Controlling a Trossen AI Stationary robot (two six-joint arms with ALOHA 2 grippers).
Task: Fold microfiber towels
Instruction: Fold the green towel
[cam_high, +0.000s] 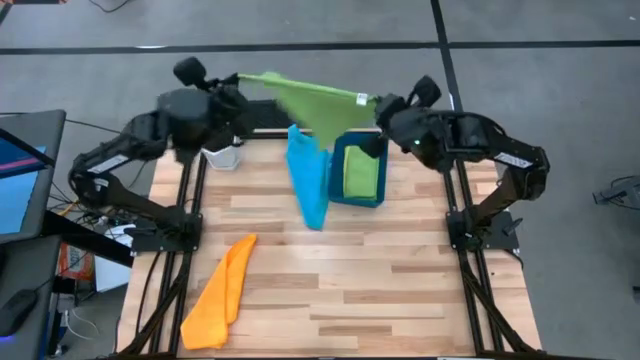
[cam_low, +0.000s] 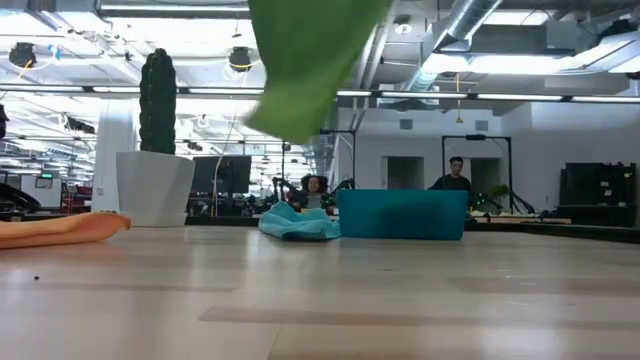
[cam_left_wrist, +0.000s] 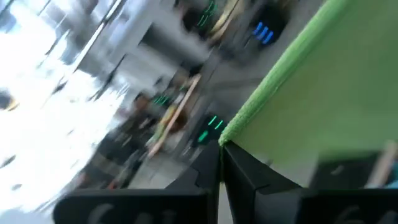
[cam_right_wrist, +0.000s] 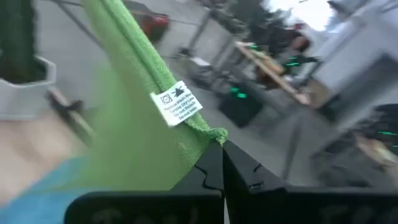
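Jaws on both grippers are clamped on the green towel: left gripper pinches 1 top corner, right gripper pinches the other, by the white tag. Towel hangs stretched between them above the table's far edge. Light blue towel lies bunched beside the dark blue bin, another green cloth inside it. Orange towel lies near the front left.

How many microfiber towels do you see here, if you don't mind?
4: green towel stretched between both grippers, light blue towel beside the bin, another green one inside it, orange towel near the front. More may hide.
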